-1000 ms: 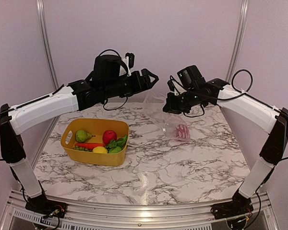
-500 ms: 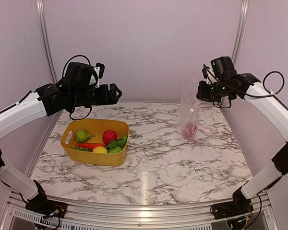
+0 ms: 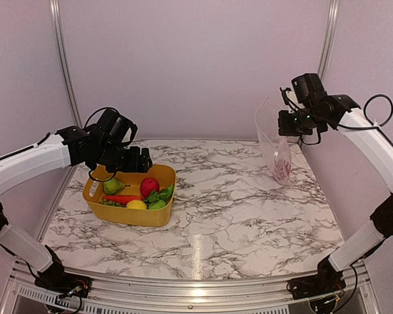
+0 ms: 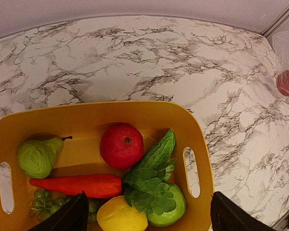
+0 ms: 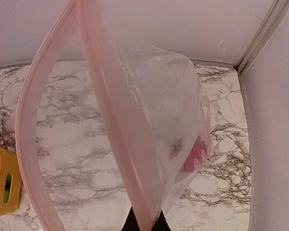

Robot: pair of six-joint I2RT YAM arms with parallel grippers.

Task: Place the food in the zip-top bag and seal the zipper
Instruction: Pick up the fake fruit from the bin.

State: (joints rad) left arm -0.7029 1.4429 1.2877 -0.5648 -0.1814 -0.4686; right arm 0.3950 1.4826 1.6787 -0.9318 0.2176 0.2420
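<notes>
We are swinging the wide-open left gripper (image 4: 149, 214) down to the colourful plastic toy food (image 4: 121, 146) in the yellow plastic basket (image 4: 96, 109) for another pick. The right gripper (image 5: 144, 222) is pinching the clear crinkly bag (image 5: 173, 96) aloft.

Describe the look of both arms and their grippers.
The left arm and the right arm both have white shell links joined by black joints, with black wrists. Thin black cables loop loosely near each wrist. The left gripper and right gripper are black and two-fingered.
</notes>
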